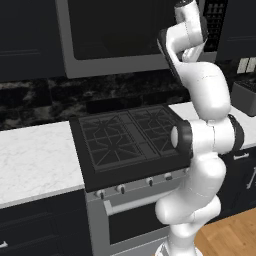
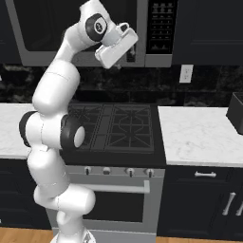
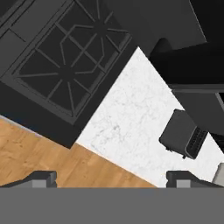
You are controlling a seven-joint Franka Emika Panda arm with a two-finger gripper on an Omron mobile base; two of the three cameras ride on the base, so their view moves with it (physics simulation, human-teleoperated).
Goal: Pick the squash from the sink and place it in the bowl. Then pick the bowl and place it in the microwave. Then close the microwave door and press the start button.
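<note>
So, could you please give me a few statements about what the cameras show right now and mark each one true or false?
1. The microwave door is shut. True.
2. The claw is clamped on a wooden bowl. False: its two fingertips stand wide apart with nothing between them.
3. The arm's hand is raised in front of the microwave, near the keypad. True.
4. A pot stands on the stove grates. False: the grates carry nothing.
5. A dark toaster sits on the white marble counter beside the stove. True.
6. The floor is tiled in black. False: it is light wooden planking.
</note>
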